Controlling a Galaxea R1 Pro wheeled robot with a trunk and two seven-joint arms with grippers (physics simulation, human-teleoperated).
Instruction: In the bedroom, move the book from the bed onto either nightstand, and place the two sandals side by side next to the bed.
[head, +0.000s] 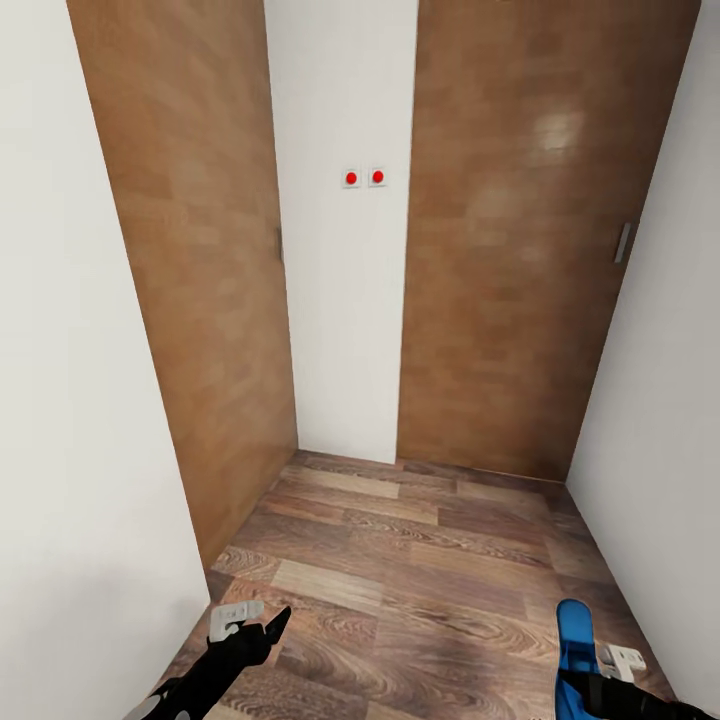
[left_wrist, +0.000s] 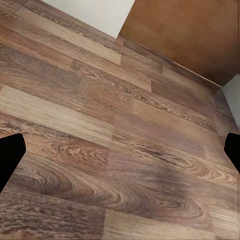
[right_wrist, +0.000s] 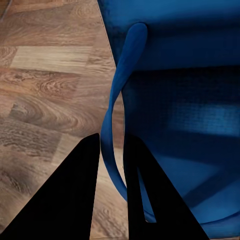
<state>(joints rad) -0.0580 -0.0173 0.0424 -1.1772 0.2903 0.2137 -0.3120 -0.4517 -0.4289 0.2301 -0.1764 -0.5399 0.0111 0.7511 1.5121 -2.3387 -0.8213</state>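
Current step, as judged from the scene: carrying one sandal toward the bed. The right claw (head: 585, 668) is clamped on the strap of a flat, bright blue flip-flop sandal (head: 574, 640). In the right wrist view the two dark fingers (right_wrist: 65, 200) pinch the smooth, curved blue strap (right_wrist: 120, 100) between them, and the broad blue sole (right_wrist: 185, 125), faintly ribbed, lies just beyond. In the head view the sandal stands roughly upright at the claw, clear of the floor.

The left claw (head: 258, 625) is spread apart and carries nothing. In the left wrist view its fingertips (left_wrist: 10, 155) sit at opposite edges of the picture, with bare floor between them.

Surroundings: a narrow alcove with matte white walls (head: 60, 400). Two tall tan wooden doors (head: 520, 250) with a satin, faintly reflective finish flank a white wall strip carrying two small square plates with red centres (head: 364, 178). A slim grey handle (head: 623, 242) is mounted on the right-hand door. The floor (head: 430, 580) is wood plank in mixed brown tones with pronounced grain.

Next move, as a judgement: the base must turn away from this dead end and travel to the bed. The right claw must keep its clamp on the thin, flexible strap, since the sandal can swing or slip during travel. The free left claw is available for the second sandal or the book.
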